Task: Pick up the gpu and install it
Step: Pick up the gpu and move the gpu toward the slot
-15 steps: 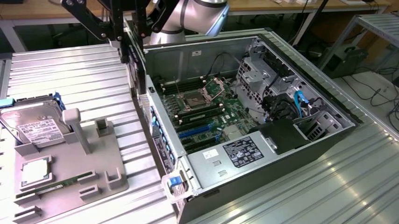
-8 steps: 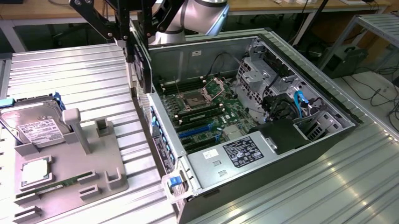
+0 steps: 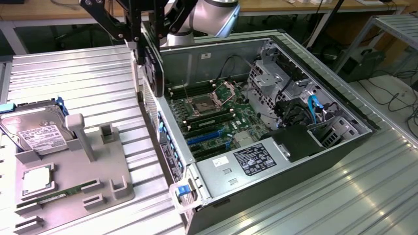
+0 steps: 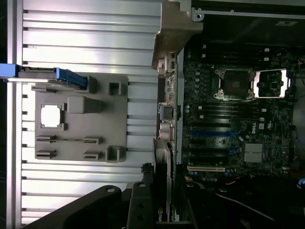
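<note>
Counting one computer case (image 3: 281, 191), holding one motherboard (image 3: 228, 122) and one power supply (image 3: 251, 159). One processor socket (image 3: 199, 105) is showing on the board, and one blue card slot is showing beside it. One grey holder tray (image 3: 98, 166) is carrying one hard drive (image 3: 39, 132), one processor chip (image 3: 37, 179) and one memory stick (image 3: 62, 195). Also counting one graphics card (image 3: 155, 73), one gripper (image 3: 142, 49) and one robot arm (image 3: 212, 14).

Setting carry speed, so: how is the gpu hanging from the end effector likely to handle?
The gpu looks thin and flat, so probably stiff yet fragile under sideways load. Held by the end effector near one edge, it hangs upright and might pivot or slip if knocked on the computer case wall.
</note>
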Controlling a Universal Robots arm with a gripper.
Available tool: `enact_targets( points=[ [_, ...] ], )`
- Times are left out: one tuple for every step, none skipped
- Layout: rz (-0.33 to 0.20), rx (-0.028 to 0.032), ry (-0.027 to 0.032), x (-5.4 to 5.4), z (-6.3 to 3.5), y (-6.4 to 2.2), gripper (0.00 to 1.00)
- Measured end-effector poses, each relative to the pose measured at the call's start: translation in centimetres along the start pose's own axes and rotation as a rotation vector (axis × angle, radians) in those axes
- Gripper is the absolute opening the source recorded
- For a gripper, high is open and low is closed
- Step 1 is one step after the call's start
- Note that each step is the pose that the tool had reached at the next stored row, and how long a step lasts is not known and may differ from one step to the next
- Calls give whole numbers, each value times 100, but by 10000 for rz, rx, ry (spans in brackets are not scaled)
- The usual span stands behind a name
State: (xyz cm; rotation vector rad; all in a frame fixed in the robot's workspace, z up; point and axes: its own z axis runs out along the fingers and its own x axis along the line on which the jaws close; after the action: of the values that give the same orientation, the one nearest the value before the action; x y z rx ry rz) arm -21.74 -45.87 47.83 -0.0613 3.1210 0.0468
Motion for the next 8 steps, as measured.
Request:
enact_targets(
  points=[
    [0, 0, 1, -11, 0, 0, 27],
    [1, 0, 1, -22, 0, -1, 27],
    [1, 0, 0, -31, 1, -1, 27],
    [0, -1, 0, -35, 1, -2, 27],
    [1, 0, 0, -39, 1, -2, 27],
    [1, 0, 1, -43, 1, -2, 27],
    [0, -1, 0, -51, 1, -2, 27],
    [1, 0, 0, -57, 1, -2, 27]
  ],
)
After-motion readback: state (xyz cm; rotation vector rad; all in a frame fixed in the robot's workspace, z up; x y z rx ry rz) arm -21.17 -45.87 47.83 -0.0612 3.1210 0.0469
